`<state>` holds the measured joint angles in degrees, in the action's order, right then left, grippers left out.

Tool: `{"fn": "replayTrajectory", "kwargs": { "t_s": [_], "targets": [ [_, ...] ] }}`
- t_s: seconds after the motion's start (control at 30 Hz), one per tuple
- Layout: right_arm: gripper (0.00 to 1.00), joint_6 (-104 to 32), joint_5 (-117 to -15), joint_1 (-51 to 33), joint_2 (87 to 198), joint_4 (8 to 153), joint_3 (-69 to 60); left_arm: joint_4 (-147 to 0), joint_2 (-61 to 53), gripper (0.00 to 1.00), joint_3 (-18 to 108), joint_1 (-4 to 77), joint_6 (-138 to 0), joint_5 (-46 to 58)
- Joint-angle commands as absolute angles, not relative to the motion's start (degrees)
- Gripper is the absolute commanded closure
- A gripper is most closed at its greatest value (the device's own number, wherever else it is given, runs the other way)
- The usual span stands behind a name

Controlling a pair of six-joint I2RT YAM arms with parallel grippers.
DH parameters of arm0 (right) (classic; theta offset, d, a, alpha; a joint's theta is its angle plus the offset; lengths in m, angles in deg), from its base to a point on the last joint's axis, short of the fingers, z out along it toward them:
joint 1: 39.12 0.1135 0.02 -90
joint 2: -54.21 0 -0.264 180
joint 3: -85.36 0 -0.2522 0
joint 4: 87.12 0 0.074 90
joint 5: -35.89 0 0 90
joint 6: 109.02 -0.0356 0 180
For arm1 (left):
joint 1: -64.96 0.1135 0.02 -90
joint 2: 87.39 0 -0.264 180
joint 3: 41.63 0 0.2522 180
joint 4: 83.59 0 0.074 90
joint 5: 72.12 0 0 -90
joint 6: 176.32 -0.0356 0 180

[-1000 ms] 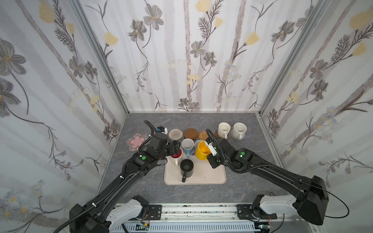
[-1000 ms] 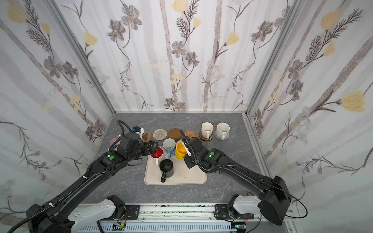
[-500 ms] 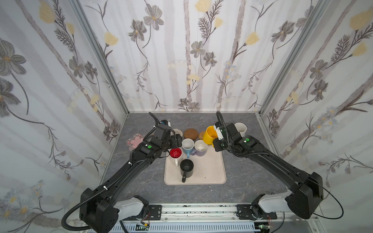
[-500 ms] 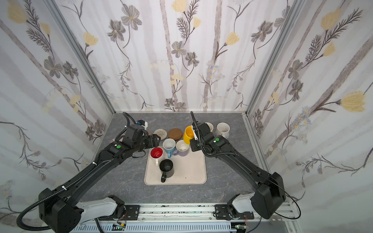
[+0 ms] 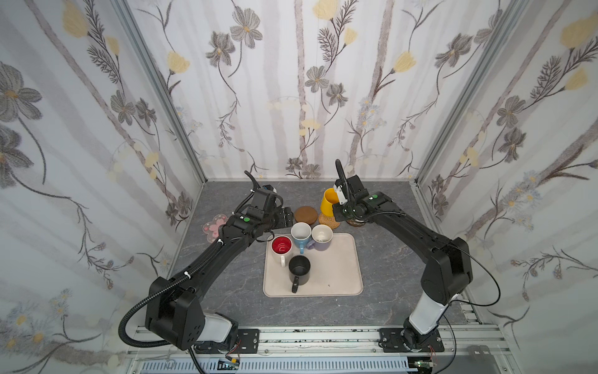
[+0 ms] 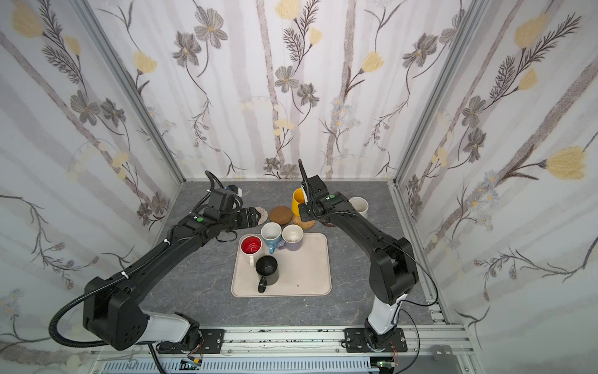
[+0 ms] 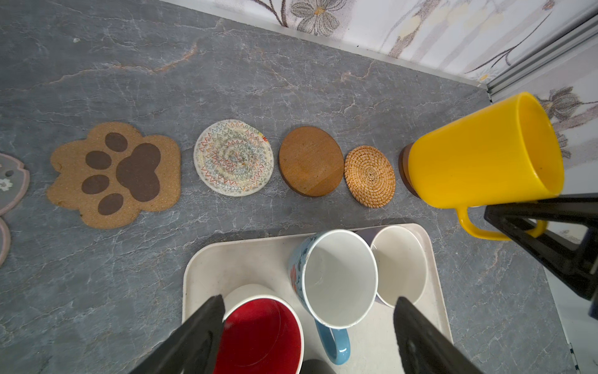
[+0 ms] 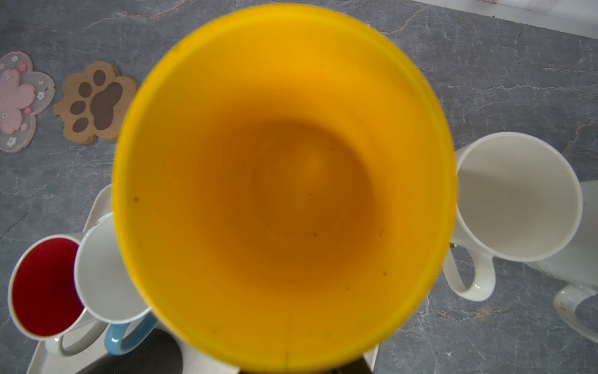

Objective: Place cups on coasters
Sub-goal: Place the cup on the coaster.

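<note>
So far:
1. Right gripper (image 7: 521,223) pinches the yellow mug (image 5: 328,200) by its handle, tilted, near the far rattan coaster (image 5: 329,222), not yet seated.
2. Left gripper (image 7: 309,302) gapes empty over the tray's (image 5: 343,259) far-left corner; four mugs (image 5: 299,268) wait there.
3. Five coasters (image 5: 305,214) lie bare.

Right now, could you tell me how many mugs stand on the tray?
4: red-lined mug, light blue mug, lavender mug along the tray's far edge; black mug nearer centre.

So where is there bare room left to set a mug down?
The right half of the tray, beside the black mug, is bare. The paw mat, woven mat, wooden disc and rattan mat lie free. Crowded: the tray's far left part, three mugs packed together.
</note>
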<state>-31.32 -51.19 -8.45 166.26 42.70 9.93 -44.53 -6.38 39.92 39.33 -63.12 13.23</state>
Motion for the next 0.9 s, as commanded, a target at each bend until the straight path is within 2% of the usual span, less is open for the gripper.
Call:
{"fn": "replayTrajectory", "kwargs": {
  "t_s": [0.0,0.43,0.87],
  "targets": [
    [1.0,-29.8,-51.3,-9.1,169.5,43.9,13.5,-44.8,-4.9,0.15,41.2,40.0,-64.9,12.5],
    [1.0,-28.1,-51.3,-10.6,180.4,40.7,22.8,-44.8,-0.2,0.15,42.5,41.7,-65.1,11.5],
    [1.0,-27.6,-51.3,-10.8,183.5,39.7,22.5,-44.7,1.2,0.15,42.6,42.4,-65.1,10.8]
  ]
}}
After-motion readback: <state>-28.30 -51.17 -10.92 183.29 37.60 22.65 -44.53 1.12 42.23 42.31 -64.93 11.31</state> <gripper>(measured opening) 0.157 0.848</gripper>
